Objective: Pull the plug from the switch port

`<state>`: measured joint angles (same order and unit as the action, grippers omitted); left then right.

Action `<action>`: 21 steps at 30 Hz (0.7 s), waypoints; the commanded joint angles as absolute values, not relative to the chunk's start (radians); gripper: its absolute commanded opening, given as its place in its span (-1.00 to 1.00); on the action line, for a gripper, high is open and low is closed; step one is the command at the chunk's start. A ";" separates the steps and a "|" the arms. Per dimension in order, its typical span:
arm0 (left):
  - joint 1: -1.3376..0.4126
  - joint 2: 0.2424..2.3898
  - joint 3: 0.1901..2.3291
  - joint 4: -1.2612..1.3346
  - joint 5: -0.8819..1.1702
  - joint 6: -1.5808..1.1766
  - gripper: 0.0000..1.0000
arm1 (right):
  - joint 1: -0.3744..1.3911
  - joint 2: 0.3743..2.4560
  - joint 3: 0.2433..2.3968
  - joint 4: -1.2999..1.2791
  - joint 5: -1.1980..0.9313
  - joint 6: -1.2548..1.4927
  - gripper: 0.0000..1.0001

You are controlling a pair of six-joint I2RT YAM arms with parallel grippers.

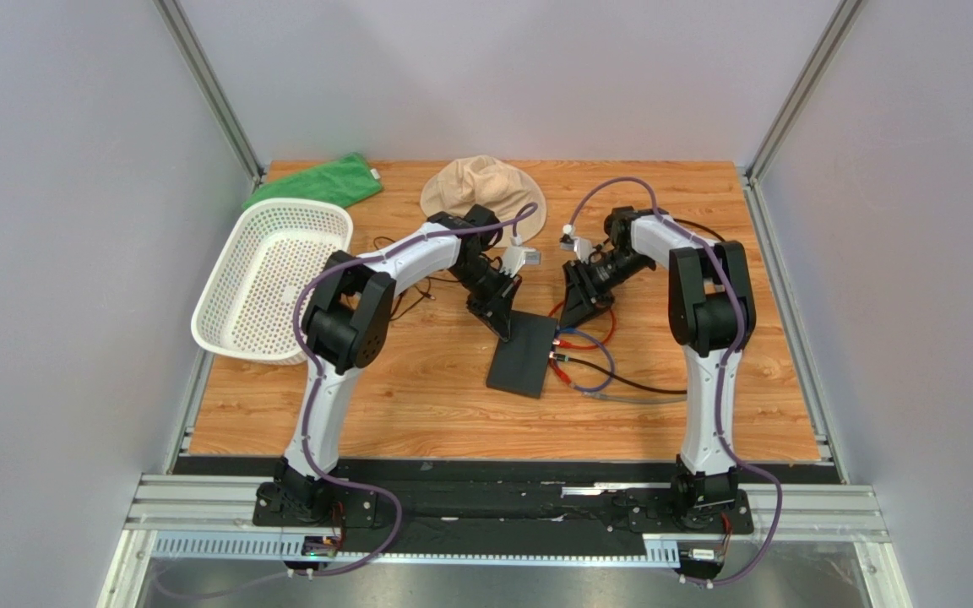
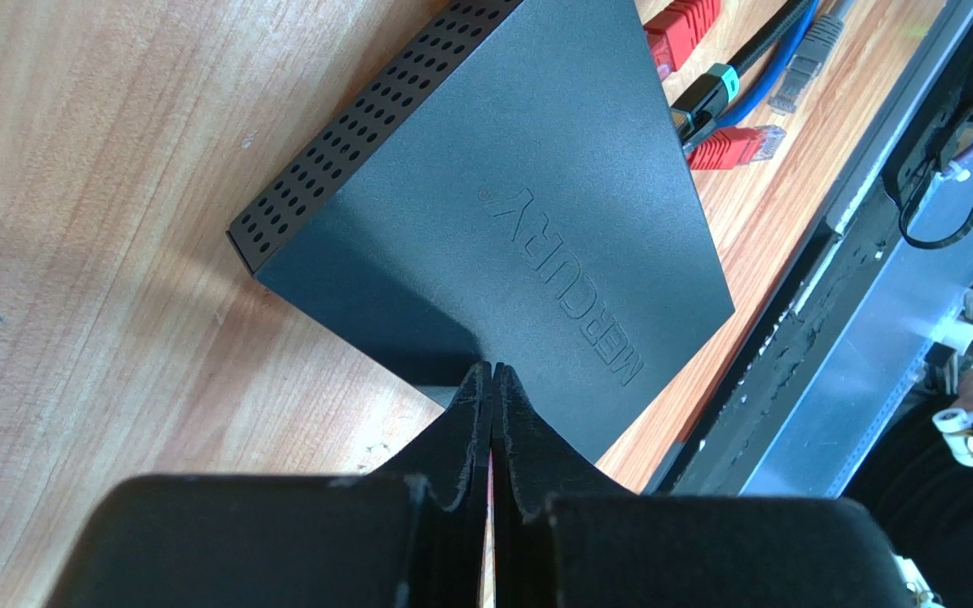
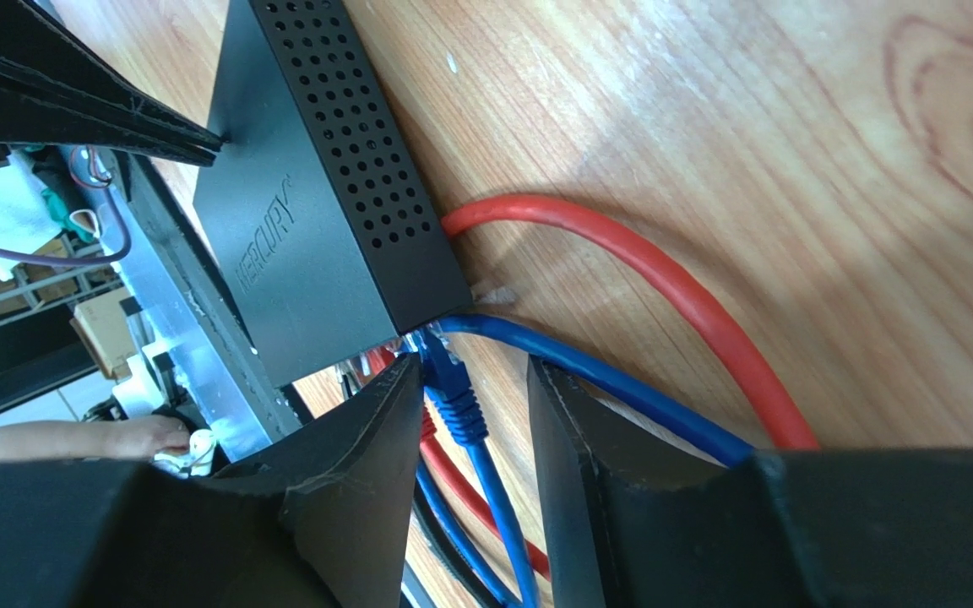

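Nothing is pulled yet: the switch (image 1: 523, 355) lies flat mid-tabletop (image 1: 454, 424) with the blue plug (image 3: 450, 380) seated in it, the left claw (image 2: 492, 380) pinched together with its tips on the switch's opposite edge, the right claw (image 3: 473, 370) apart astride that plug, unclamped

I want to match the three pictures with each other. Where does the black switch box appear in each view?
Top view: the switch lies slightly right of the picture's middle, as a small dark slab.
Left wrist: the switch fills the upper middle, with its lettered top facing the camera.
Right wrist: the switch is at the upper left, perforated side showing.
Shared landmark: the red cable at its socket edge.
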<state>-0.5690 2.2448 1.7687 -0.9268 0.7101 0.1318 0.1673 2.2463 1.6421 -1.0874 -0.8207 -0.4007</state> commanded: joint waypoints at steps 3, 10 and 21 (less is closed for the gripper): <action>-0.569 2.303 1.775 -0.894 0.594 0.156 -1.00 | 0.189 2.286 1.675 -1.086 -0.868 -0.434 -0.18; -0.569 2.303 1.773 -0.893 0.581 0.158 -1.00 | 0.193 2.302 1.672 -1.094 -0.870 -0.440 -0.28; -0.569 2.301 1.772 -0.891 0.581 0.163 -1.00 | 0.196 2.332 1.672 -1.114 -0.815 -0.443 -0.88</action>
<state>-0.5678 2.2463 1.7729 -0.9321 0.7025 0.1310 0.1772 2.2745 1.6531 -1.1278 -0.8921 -0.4179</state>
